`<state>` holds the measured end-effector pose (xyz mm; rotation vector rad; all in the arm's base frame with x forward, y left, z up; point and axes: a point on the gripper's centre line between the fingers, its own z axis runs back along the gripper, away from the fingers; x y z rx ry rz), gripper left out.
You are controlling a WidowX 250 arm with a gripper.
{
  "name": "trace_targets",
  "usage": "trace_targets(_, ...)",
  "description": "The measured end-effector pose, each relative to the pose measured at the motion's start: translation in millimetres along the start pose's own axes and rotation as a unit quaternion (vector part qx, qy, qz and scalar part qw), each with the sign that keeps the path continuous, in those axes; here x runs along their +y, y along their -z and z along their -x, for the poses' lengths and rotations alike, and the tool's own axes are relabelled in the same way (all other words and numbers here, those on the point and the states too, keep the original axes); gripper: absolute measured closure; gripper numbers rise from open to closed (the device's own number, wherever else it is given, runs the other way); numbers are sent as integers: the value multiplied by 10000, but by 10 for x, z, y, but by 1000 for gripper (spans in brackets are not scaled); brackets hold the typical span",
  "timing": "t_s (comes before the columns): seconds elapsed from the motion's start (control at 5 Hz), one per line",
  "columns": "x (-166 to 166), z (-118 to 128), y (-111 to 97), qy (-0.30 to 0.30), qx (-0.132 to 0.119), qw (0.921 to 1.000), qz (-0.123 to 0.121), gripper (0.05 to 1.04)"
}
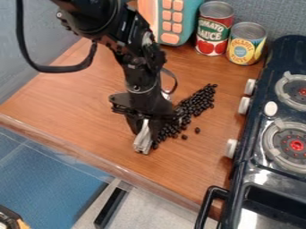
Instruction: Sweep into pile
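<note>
The black gripper [147,127] hangs low over the middle of the wooden counter, pointing down. It is shut on a whitish-grey tool [142,139], whose lower end comes out below the gripper at or close to the counter surface. Most of the tool's upper part is hidden behind the gripper. Directly to the right lies a long streak of small dark beans [192,105], running from beside the gripper up and to the right. The streak's lower left end is partly covered by the gripper, and a couple of loose beans [197,130] lie just off its right side.
The stove [263,167], with knobs and a black handle, borders the counter [78,109] on the right. A tomato can [213,29], a yellow can [245,44] and a teal and orange toy [172,22] stand at the back. The counter's front edge runs diagonally along the lower left.
</note>
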<state>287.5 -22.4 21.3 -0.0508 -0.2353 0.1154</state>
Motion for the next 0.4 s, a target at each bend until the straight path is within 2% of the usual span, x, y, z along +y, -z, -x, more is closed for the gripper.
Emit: trace_targets(0.4,-25,-124,31,-319,39,9995,1,732)
